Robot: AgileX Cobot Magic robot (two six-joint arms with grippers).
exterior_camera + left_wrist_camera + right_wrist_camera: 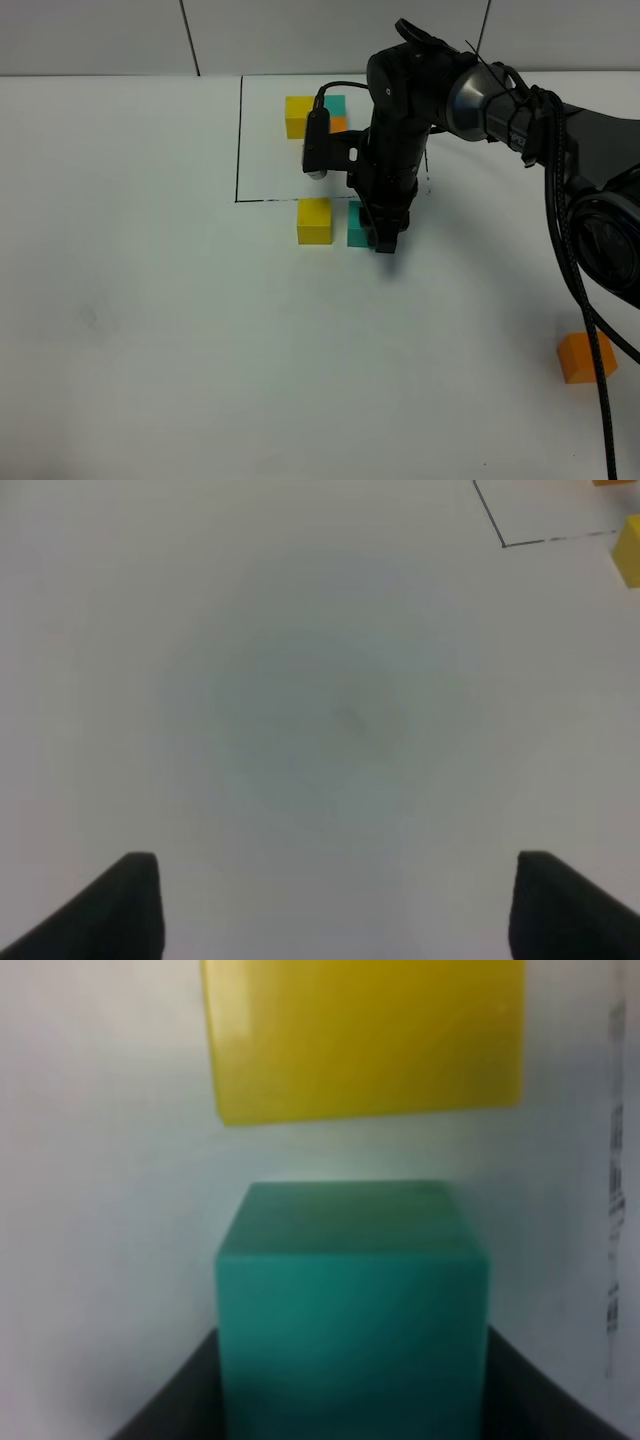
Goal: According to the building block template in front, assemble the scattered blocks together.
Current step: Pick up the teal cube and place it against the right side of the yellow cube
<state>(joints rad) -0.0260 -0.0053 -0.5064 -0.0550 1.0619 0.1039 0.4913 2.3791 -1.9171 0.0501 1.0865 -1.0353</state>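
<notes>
The template, a yellow [298, 115], teal [336, 104] and orange [339, 125] cluster, sits inside a thin black frame [239, 140] at the back. Just in front of the frame the loose yellow cube [314, 220] rests on the table. The loose teal cube [357, 226] stands to its right with a small gap between them. My right gripper [385, 240] reaches across and is shut on the teal cube [350, 1300], with the yellow cube [365, 1040] just beyond it. The loose orange cube [585, 357] lies far right. My left gripper [340, 905] is open and empty over bare table.
The right arm and its cables [560, 200] stretch across the right side of the white table. The frame's corner line [550, 540] and an edge of the yellow cube [630, 550] show far off in the left wrist view.
</notes>
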